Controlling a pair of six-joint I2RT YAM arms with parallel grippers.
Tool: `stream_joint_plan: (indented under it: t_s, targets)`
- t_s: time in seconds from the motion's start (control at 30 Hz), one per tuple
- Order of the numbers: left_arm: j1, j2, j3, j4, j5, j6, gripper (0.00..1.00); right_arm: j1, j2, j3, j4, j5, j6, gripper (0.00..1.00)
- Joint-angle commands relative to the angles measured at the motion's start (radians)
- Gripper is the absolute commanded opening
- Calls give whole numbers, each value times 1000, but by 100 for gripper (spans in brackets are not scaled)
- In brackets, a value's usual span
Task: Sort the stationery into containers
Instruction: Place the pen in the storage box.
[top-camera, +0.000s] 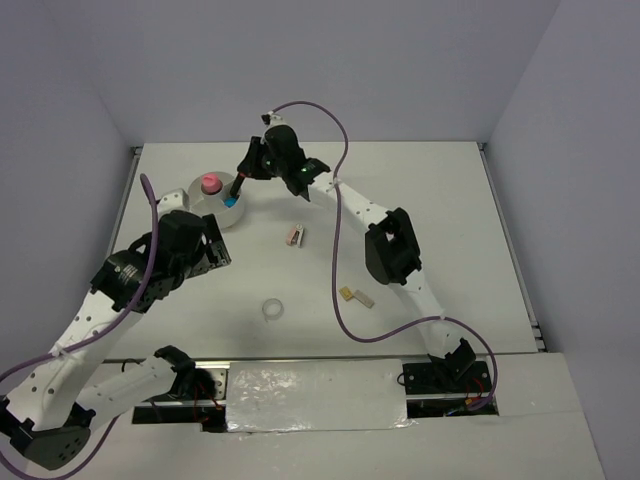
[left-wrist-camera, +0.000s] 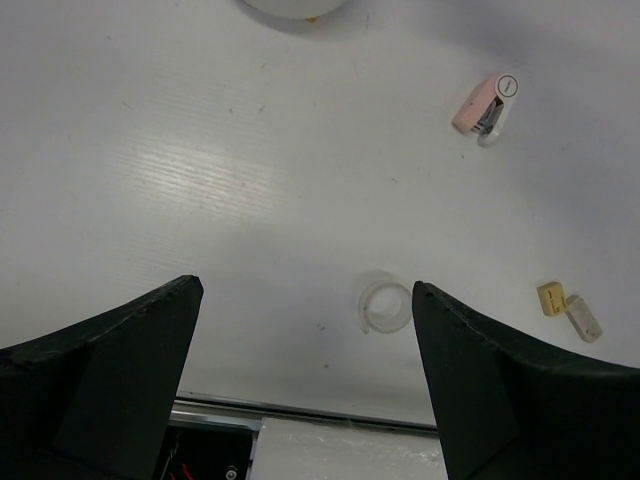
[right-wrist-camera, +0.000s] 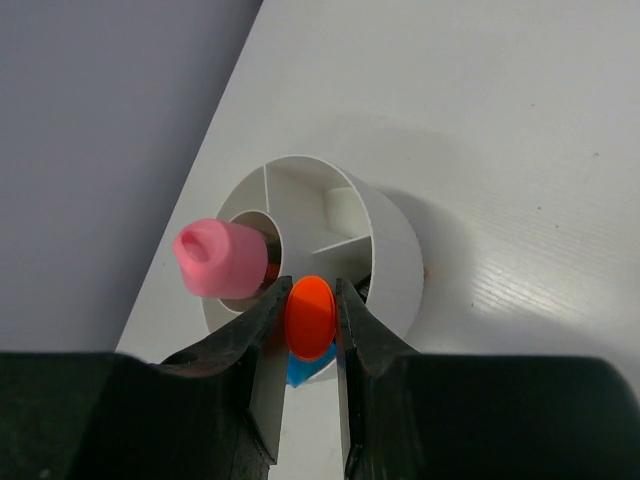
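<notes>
Your right fingers (right-wrist-camera: 232, 345) grip the orange-capped marker (right-wrist-camera: 309, 318) at the rim of the divided dish (right-wrist-camera: 395, 235), beside the pink cylinder (right-wrist-camera: 218, 260); release here and it may catch the wall and tumble onto the bench (left-wrist-camera: 250, 150), while your left fingers (left-wrist-camera: 120, 350) spread empty above the tape ring (left-wrist-camera: 370, 318).

The left wrist view's top edge cuts off the dish (left-wrist-camera: 295, 6); from the right wrist, the marker (right-wrist-camera: 309, 316) shows only its orange cap, body hidden.
</notes>
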Motion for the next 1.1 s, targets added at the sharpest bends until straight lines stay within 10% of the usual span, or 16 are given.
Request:
stream_joint_plan:
  t_s: [0.0,0.47,0.67,1.07]
  targets:
    - [1,11,10,36,5,17,99,12,12,75,43,8,-6,2]
    - [7,38,23,62,-5,74,99,74,-2,20,52,51,-97,34]
    - [21,26,19,67,2,83,99,93,-98,-125,104,72,-122,90]
    - [31,37,-24,108,68,117,99,-11,-549,-637,327,107,-22,100]
